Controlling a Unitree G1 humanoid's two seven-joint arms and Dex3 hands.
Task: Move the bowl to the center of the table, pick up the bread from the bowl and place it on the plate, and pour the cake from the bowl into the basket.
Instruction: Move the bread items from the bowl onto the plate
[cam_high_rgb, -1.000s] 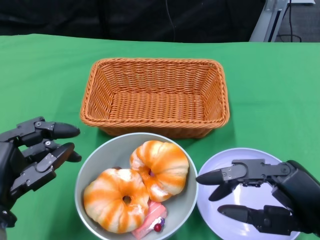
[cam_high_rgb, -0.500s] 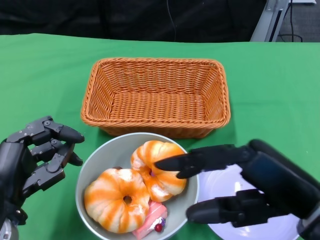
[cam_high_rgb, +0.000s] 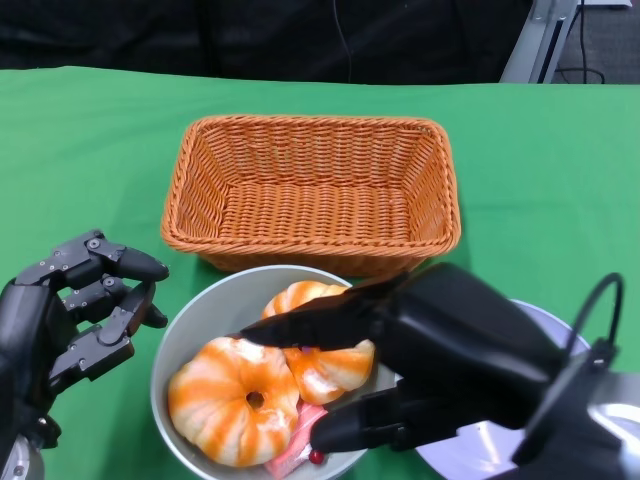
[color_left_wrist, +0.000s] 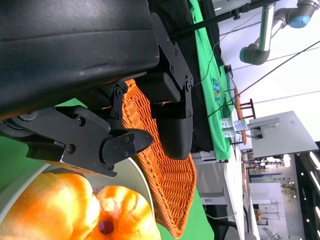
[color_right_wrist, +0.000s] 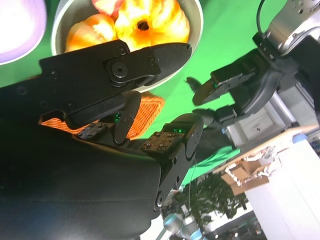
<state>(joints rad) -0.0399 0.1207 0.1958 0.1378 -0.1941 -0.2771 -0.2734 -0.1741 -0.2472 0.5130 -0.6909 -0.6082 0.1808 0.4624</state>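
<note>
Head view: grey bowl (cam_high_rgb: 190, 335) at the near edge of the green surface (cam_high_rgb: 80, 150), just in front of the wicker basket (cam_high_rgb: 310, 190). It holds two orange bread rings (cam_high_rgb: 235, 385) and pink cake (cam_high_rgb: 300, 440). Right hand (cam_high_rgb: 440, 350) reaches over the bowl, fingers (cam_high_rgb: 310, 325) spread around the rear ring; contact unclear. Plate (cam_high_rgb: 560, 330) lies partly hidden beneath it. Left hand (cam_high_rgb: 60, 320) sits beside the bowl, fingers loosely curled, empty.

Right wrist view: fingers (color_right_wrist: 150, 55) apart above the bread.

Left wrist view: fingers (color_left_wrist: 120, 145) apart near the bowl rim.

Right hand (cam_high_rgb: 420, 365) reaches forward, fingers spread (left hand (cam_high_rgb: 70, 315) still).

The right hand (cam_high_rgb: 420, 370) hides most of the plate (cam_high_rgb: 560, 335) and part of one bread (cam_high_rgb: 315, 345).
</note>
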